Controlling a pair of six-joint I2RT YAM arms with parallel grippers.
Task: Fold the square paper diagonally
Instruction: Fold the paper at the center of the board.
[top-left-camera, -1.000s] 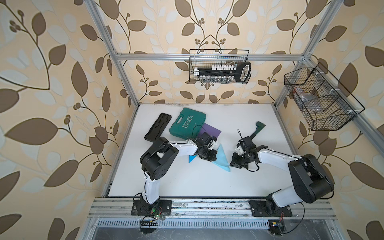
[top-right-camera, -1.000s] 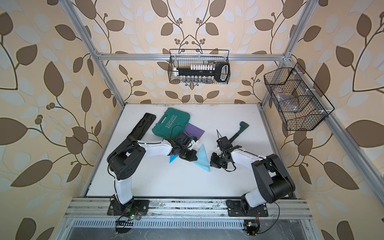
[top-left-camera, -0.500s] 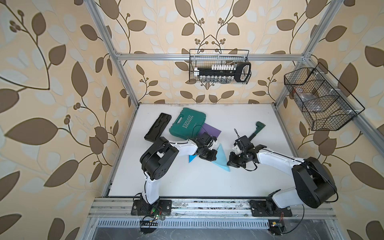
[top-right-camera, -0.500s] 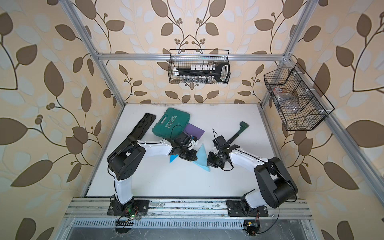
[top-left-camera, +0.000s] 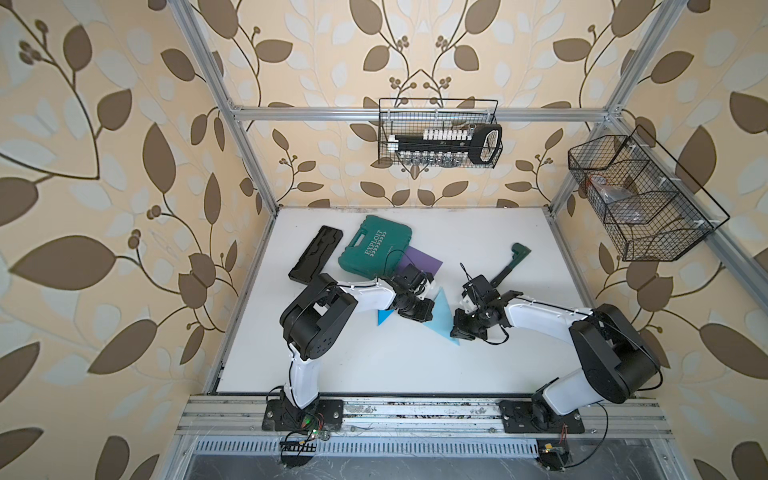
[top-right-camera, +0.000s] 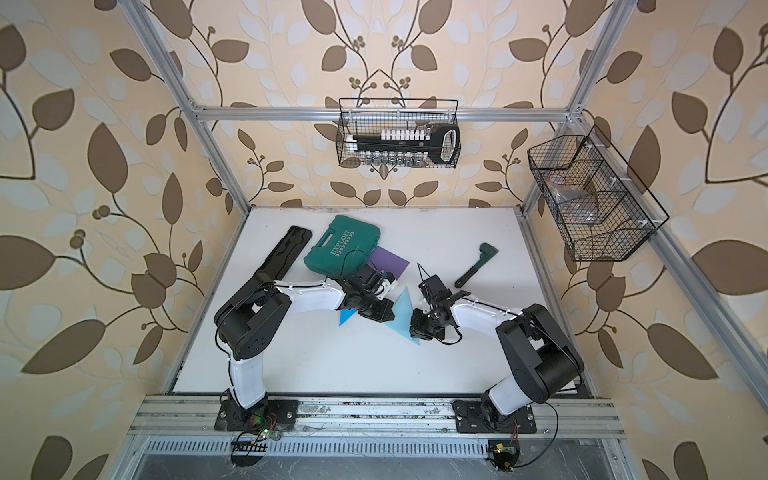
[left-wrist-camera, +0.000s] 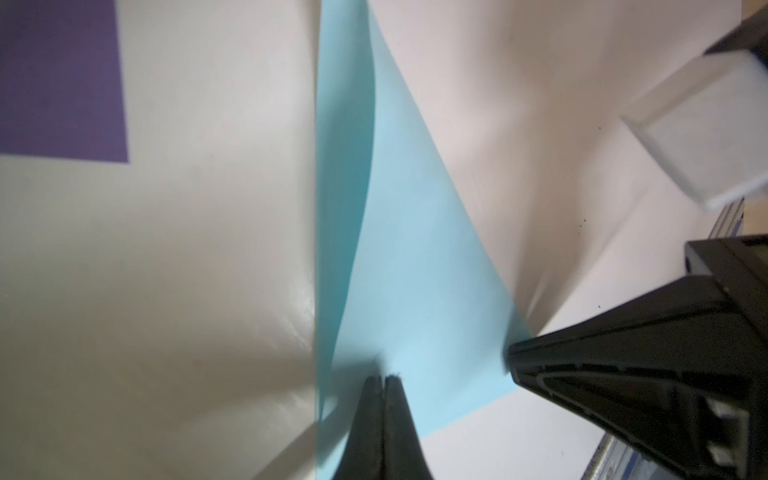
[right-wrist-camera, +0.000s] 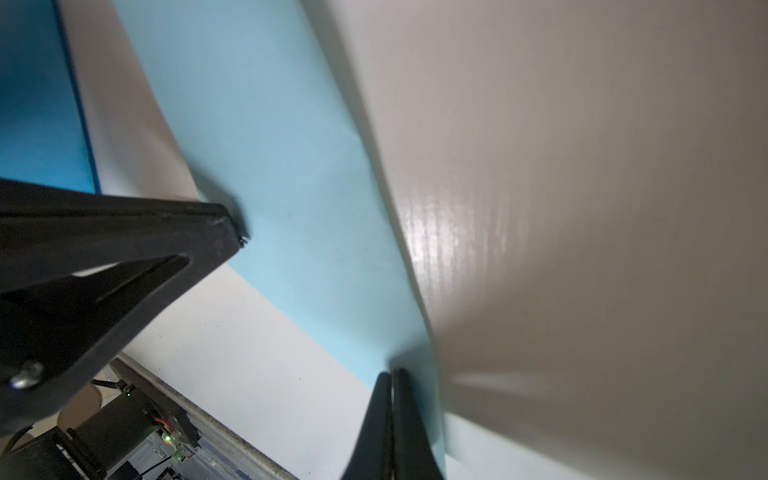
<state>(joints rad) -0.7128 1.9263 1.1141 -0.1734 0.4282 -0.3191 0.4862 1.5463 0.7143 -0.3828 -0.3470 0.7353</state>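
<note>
The light-blue paper (top-left-camera: 441, 318) lies folded into a triangle mid-table, and both top views show it (top-right-camera: 402, 316). My left gripper (top-left-camera: 424, 312) is shut, its tip resting on the triangle's left side. In the left wrist view the closed fingertips (left-wrist-camera: 384, 379) press down on the paper (left-wrist-camera: 415, 249), whose upper layer bows up along one edge. My right gripper (top-left-camera: 459, 332) is also shut, at the triangle's right edge near its front corner. In the right wrist view its joined tips (right-wrist-camera: 392, 372) touch the paper (right-wrist-camera: 291, 187) at the edge.
A darker blue paper piece (top-left-camera: 384, 316) shows under the left arm. Behind lie a purple sheet (top-left-camera: 420, 262), a green case (top-left-camera: 374, 245), a black tray (top-left-camera: 316, 259) and a green-headed tool (top-left-camera: 509, 266). Wire baskets (top-left-camera: 438, 133) (top-left-camera: 640, 199) hang on the walls.
My right gripper has slid left and a little forward, from off the paper onto the triangle's right edge. The left gripper and the paper have stayed in place.
</note>
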